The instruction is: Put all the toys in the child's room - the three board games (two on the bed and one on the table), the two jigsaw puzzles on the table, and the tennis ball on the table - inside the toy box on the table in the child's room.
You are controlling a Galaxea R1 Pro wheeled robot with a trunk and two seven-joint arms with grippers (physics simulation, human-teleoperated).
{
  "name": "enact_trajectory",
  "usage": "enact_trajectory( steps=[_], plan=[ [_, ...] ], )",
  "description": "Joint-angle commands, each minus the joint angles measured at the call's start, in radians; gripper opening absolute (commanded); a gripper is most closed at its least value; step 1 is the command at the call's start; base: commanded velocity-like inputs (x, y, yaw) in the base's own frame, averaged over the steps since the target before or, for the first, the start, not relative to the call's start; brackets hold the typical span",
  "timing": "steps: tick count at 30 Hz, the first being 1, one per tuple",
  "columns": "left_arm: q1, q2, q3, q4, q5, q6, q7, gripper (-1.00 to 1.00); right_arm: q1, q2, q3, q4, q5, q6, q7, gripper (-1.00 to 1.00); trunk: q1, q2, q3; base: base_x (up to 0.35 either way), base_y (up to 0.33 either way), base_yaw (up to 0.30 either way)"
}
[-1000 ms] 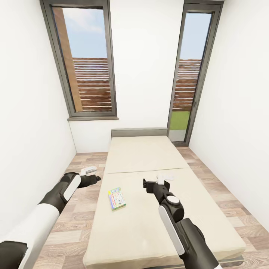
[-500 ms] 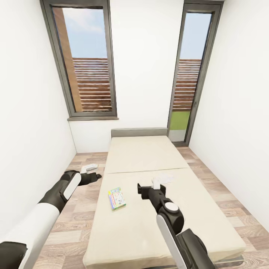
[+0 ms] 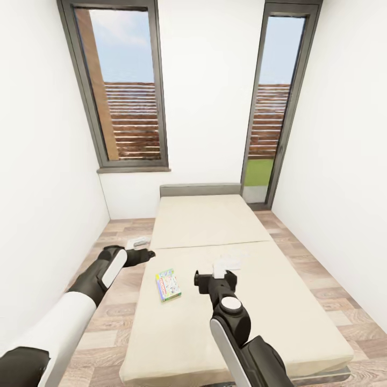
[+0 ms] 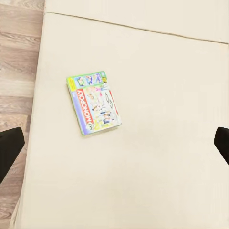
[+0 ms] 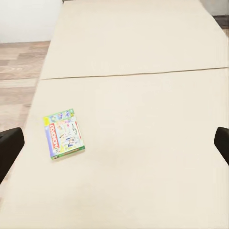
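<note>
A green-bordered board game (image 3: 168, 285) lies flat on the near half of the cream bed (image 3: 215, 226), close to its left edge. The left wrist view shows the same board game (image 4: 93, 103), and so does the right wrist view (image 5: 64, 133). My left gripper (image 3: 142, 249) hovers open over the bed's left edge, just beyond the box. My right gripper (image 3: 219, 269) hangs open above the middle of the mattress, to the right of the box. Both dark fingertips (image 4: 9, 148) stand wide apart, and nothing is held. The table and the toy box are out of view.
A grey headboard (image 3: 200, 190) stands against the far wall, between a tall window (image 3: 123, 91) and a glass door (image 3: 271, 107). White walls close in on both sides. Strips of wood-plank floor (image 3: 113, 301) run along each side of the bed.
My right arm has swung left and drawn back toward me over the mattress. My left gripper has moved right, from over the floor to the bed's left edge. The board game has not moved.
</note>
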Motion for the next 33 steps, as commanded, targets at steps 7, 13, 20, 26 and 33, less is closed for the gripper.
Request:
enact_trajectory(
  steps=[7,13,20,26,33],
  plan=[
    [-0.001,-0.010,-0.012,0.004,-0.073,-0.005,0.015,1.00,-0.001,0.000,-0.003,-0.001,-0.010,0.004,-0.023,1.00,0.001,-0.002,-0.013,0.000,0.000,0.000],
    [-0.001,-0.011,-0.013,0.005,-0.092,-0.046,0.016,1.00,-0.001,0.000,-0.049,-0.001,-0.016,0.005,-0.021,1.00,0.001,-0.002,-0.023,0.000,0.000,0.000],
    [-0.001,-0.011,-0.011,0.042,-0.095,-0.085,0.016,1.00,0.000,0.000,-0.127,0.000,-0.026,0.010,-0.014,1.00,0.001,-0.002,-0.034,0.000,0.000,0.000],
    [-0.001,-0.011,-0.011,0.047,-0.097,-0.091,0.016,1.00,-0.002,0.000,-0.133,0.001,-0.029,0.013,-0.010,1.00,0.001,-0.002,-0.044,0.000,0.000,0.000],
    [-0.001,-0.010,-0.010,0.048,-0.099,-0.092,0.016,1.00,-0.014,0.000,-0.137,0.005,-0.031,0.050,-0.007,1.00,0.001,-0.002,-0.056,0.000,0.000,0.000]
  ],
)
